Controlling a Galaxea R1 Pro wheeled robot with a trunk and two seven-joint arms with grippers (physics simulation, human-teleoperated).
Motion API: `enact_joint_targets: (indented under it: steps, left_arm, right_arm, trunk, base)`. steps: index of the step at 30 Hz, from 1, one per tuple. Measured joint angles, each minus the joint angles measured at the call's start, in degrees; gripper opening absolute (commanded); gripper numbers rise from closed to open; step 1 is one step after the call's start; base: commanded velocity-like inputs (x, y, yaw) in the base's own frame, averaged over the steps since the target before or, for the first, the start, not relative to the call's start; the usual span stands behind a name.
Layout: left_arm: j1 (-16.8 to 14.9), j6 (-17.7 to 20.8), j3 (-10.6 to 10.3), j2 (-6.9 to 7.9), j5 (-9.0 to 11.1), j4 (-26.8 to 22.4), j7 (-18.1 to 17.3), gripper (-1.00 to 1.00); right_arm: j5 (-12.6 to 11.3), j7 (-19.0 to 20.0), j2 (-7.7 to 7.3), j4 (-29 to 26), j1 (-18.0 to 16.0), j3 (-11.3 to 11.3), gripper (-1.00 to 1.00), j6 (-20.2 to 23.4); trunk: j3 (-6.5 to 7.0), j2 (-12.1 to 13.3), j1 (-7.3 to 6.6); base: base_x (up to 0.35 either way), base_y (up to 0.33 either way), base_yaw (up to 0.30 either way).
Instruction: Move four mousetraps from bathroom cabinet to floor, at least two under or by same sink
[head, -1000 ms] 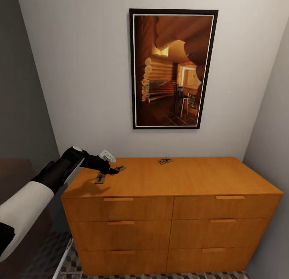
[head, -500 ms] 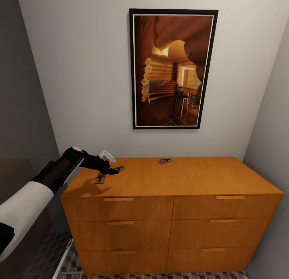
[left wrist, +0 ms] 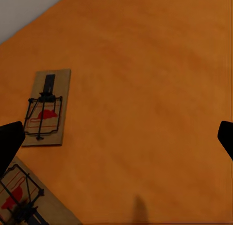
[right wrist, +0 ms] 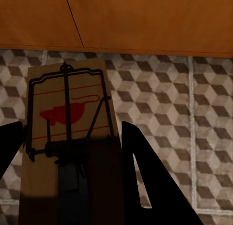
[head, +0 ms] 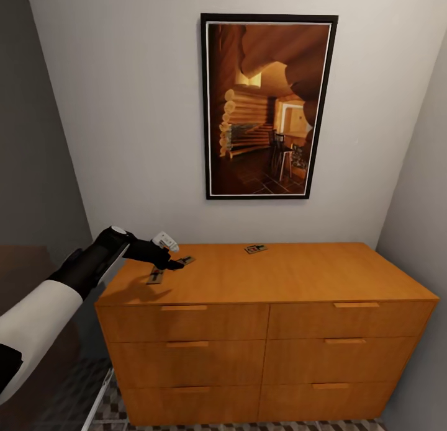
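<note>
Three mousetraps (head: 255, 248) flat on orange-brown cabinet (head: 279, 282), fourth (right wrist: 68, 137) in right hand (right wrist: 73, 152)

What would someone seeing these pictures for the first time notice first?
Probably the large framed picture of a log interior, on the pale wall above the orange-brown cabinet. Next, the left gripper, open over the cabinet top's left end, with two mousetraps beside it and a third mousetrap farther back. In the right wrist view, the right gripper holds another mousetrap above the cube-patterned bathroom floor.

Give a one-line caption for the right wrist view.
Right gripper holds a mousetrap above the cube-patterned floor, beside the cabinet.
</note>
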Motion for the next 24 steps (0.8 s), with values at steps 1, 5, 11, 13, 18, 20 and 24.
enact_joint_targets:
  steps: [1, 5, 11, 13, 18, 20, 24]
  left_arm:
    - [0.00, -0.03, 0.01, 0.11, 0.00, 0.00, -0.39, 1.00]
    - [-0.01, -0.08, 0.02, 0.41, 0.01, 0.01, -1.01, 1.00]
    - [0.00, -0.10, 0.05, 0.49, 0.01, 0.00, -1.15, 1.00]
    - [0.00, -0.10, 0.04, 0.58, 0.01, -0.01, -1.16, 1.00]
    - [0.00, -0.10, 0.09, 1.09, 0.01, 0.05, -1.17, 1.00]
    - [0.00, -0.10, 0.09, 1.14, 0.01, 0.05, -1.17, 1.00]
    - [0.00, -0.10, 0.11, 1.19, 0.01, 0.06, -1.17, 1.00]
  right_arm:
    - [0.00, 0.00, 0.00, 0.00, 0.00, 0.02, -1.00, 0.00]
    - [0.00, 0.01, 0.00, -0.01, 0.01, 0.00, -1.00, 0.01]
    - [0.00, 0.00, 0.00, 0.00, 0.00, 0.02, -1.00, 0.00]
    - [0.00, -0.01, 0.00, 0.00, 0.00, 0.00, -1.00, 0.00]
    - [0.00, -0.01, 0.00, 0.00, 0.00, 0.01, -1.00, 0.00]
    - [0.00, -0.01, 0.00, 0.00, 0.00, 0.00, -1.00, 0.00]
    - [0.00, -0.01, 0.00, 0.01, 0.00, 0.04, -1.00, 0.00]
  trunk:
    - [0.00, 0.00, 0.00]
    - [0.00, 0.00, 0.00]
    - [0.00, 0.00, 0.00]
    - [0.00, 0.00, 0.00]
    - [0.00, 0.00, 0.00]
    - [0.00, 0.00, 0.00]
    - [0.00, 0.00, 0.00]
  base:
    - [0.000, 0.149, 0.000]
    - [0.000, 0.207, 0.000]
    - [0.000, 0.091, 0.000]
    - [0.000, 0.021, 0.000]
    - [0.000, 0.007, 0.000]
    - [0.000, 0.002, 0.000]
    - [0.000, 0.000, 0.000]
